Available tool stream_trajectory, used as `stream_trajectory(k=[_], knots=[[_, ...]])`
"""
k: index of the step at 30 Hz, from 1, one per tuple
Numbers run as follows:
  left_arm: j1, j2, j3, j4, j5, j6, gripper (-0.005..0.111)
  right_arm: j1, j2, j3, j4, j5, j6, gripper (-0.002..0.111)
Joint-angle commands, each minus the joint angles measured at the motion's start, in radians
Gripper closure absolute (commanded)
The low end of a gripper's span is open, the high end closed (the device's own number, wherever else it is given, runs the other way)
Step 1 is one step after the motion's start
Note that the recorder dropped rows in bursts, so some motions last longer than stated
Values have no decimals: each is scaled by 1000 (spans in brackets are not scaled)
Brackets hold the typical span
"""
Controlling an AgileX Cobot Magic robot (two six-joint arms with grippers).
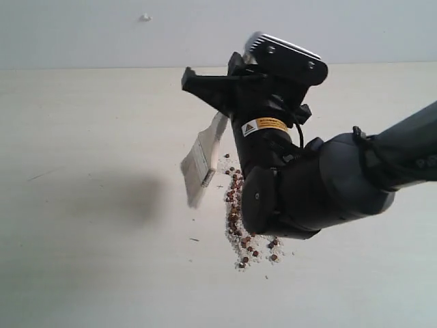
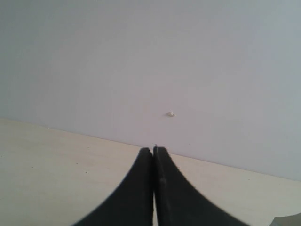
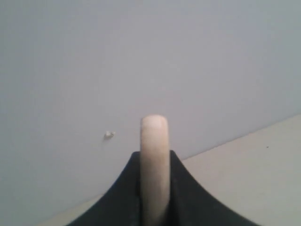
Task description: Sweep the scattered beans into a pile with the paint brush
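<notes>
R jaws nearly closed, pinching brush (image 1: 201,162) handle; L jaws shut, empty. Brush hangs tilted just beside beans (image 1: 234,205), bristles prob. off tabletop (image 1: 89,137). Risk: fast or hard stroke flicks beans apart; handle may pivot in grip.

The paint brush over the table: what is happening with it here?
The right gripper is shut on the paint brush, holding its wooden handle between the fingers, with the bristles pointing down at the table. The beans lie in a loose strip right beside the bristles, partly hidden behind the arm. The left gripper is shut and holds nothing.
</notes>
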Motion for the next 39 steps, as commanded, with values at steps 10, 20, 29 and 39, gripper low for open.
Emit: stream_trajectory(k=[10,20,29,39], knots=[[1,-5,4,-8,-6,1,107,-79,205,-209,-104,-6,220,108],[1,-5,4,-8,-6,1,107,-79,305,-318,14,-6,-27,108],[1,-5,4,-8,-6,1,107,-79,296,-318,354,-6,-442,108],[1,-5,4,-8,-6,1,107,-79,190,-318,404,-6,-662,108]])
